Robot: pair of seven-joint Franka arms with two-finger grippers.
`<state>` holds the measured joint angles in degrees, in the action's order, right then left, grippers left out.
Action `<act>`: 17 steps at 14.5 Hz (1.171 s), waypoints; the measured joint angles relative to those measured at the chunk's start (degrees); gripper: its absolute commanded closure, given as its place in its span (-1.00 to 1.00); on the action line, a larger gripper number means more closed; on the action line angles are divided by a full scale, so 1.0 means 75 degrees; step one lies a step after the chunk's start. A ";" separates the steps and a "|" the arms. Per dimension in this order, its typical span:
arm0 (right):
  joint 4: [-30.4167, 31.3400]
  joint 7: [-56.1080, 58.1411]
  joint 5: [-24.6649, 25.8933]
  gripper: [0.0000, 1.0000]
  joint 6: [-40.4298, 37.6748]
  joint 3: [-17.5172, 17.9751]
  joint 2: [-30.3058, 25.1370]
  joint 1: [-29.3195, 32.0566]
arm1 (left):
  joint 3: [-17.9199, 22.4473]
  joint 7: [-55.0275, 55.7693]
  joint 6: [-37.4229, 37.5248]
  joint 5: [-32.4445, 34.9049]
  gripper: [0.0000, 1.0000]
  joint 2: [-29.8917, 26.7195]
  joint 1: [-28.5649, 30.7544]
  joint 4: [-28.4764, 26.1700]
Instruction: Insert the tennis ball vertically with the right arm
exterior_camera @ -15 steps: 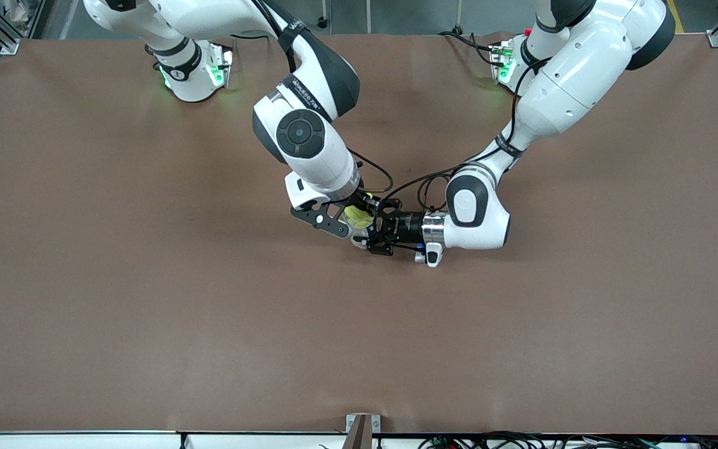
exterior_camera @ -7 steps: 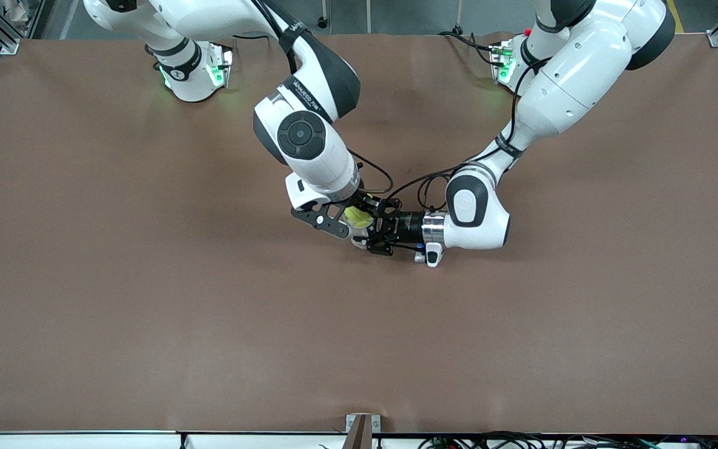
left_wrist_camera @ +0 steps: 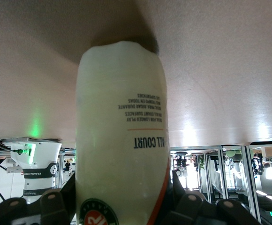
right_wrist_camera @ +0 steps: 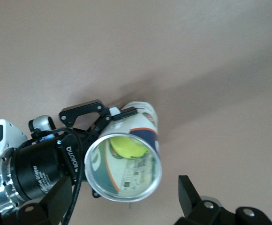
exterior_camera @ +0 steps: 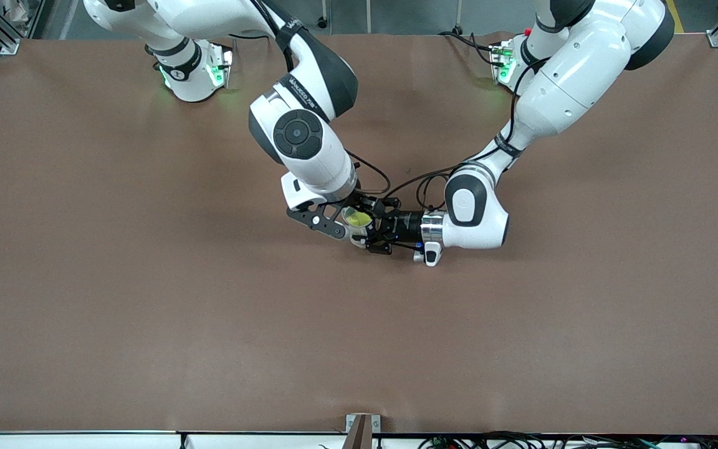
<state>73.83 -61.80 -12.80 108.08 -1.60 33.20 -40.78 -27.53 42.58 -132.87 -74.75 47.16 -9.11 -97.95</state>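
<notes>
Near the middle of the brown bench point(exterior_camera: 147, 299), well away from every edge and corner, the left end effector point(exterior_camera: 376, 232) is clamped around a clear plastic can point(exterior_camera: 355, 226) that stands upright with its open mouth facing up. In the left wrist view the can point(left_wrist_camera: 122, 140) shows a white label with printed text, its base resting on the bench. The yellow tennis ball point(right_wrist_camera: 129, 146) lies inside the can point(right_wrist_camera: 126, 161), down at the bottom, seen through the open rim. The right end effector point(right_wrist_camera: 122, 199) hangs directly over the can's mouth, its fingers point(right_wrist_camera: 192, 192) spread wide and holding nothing.
</notes>
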 measured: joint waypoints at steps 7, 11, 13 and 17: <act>0.0357 0.2281 0.0421 -1.00 -0.2503 -0.0104 -0.1572 0.1291 | 0.0000 0.0000 0.0000 0.0000 -1.00 0.0009 -0.0006 -0.0002; 0.1774 0.3891 0.0544 -1.00 -0.2620 -0.0132 -0.3174 0.2312 | -0.0001 0.0000 0.0000 0.0000 -1.00 0.0063 -0.0013 -0.0008; 0.2437 0.4494 0.0672 -1.00 -0.2630 -0.0135 -0.3877 0.2656 | 0.0001 0.0000 0.0000 0.0000 -1.00 0.0067 -0.0011 -0.0007; 0.2949 0.6067 0.0858 -1.00 -0.2694 -0.0141 -0.4517 0.3649 | 0.0014 0.0000 0.0000 0.0000 -1.00 0.0069 0.0014 -0.0008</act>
<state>95.94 -16.30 -6.37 87.88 -2.66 -0.68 -13.41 -27.43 42.58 -132.87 -74.75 47.68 -9.00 -98.01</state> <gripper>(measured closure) 0.000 0.000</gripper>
